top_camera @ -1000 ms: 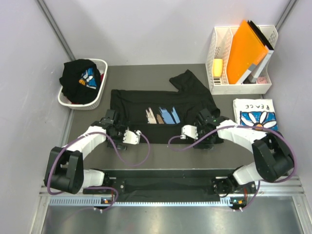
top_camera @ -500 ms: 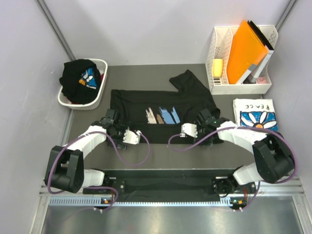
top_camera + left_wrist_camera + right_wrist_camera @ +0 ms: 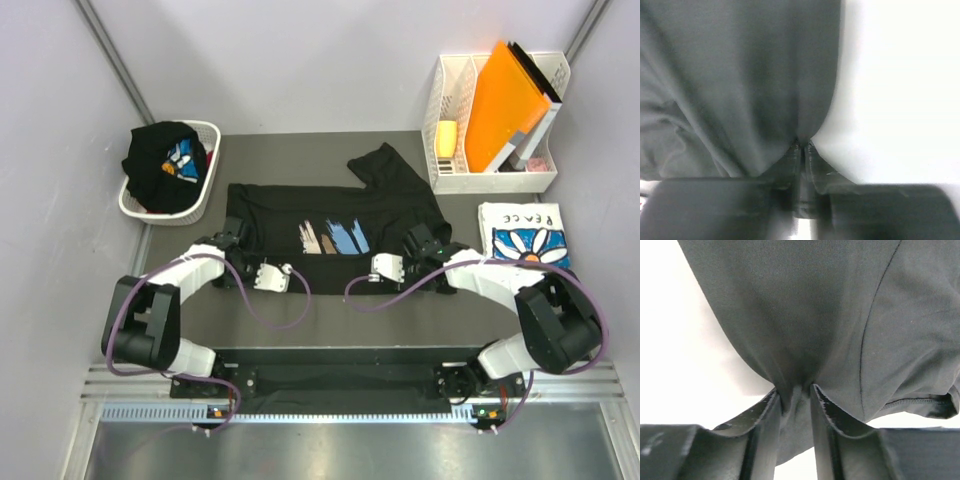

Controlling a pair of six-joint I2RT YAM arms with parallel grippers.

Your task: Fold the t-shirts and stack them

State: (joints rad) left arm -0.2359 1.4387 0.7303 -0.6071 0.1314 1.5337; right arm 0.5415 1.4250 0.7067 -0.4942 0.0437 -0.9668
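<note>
Black printed tee (image 3: 300, 205): spread flat in the middle of the table (image 3: 290, 160), chest print up, one sleeve pointing toward the far edge.
Print (image 3: 330, 238): blue, white and tan brush strokes, near the tee's near edge, between the two arms.
Left claw (image 3: 801, 146): at the tee's near left corner, narrowed to a slit with a peak of black cloth pinched in it. The wrist view is blurred, so how deep the cloth sits I cannot tell.
Right claw (image 3: 796, 390): at the tee's near right corner, closed to a narrow gap on a gathered fold of the same tee. Cloth fans up from between the fingers (image 3: 765, 430), and a seam line runs across it on the right.
Cloth at the claws: drawn up into a small tent at each pinch.
Second black tee (image 3: 160, 165): bunched in the white basket (image 3: 205, 195) at the table's far left, a blue and white print showing.
White tee (image 3: 525, 238): folded at the right side of the table, daisy print and lettering up, well apart from the black printed tee.
File holder (image 3: 455, 180): at the far right corner, with an orange folder (image 3: 505, 105) leaning in it.
</note>
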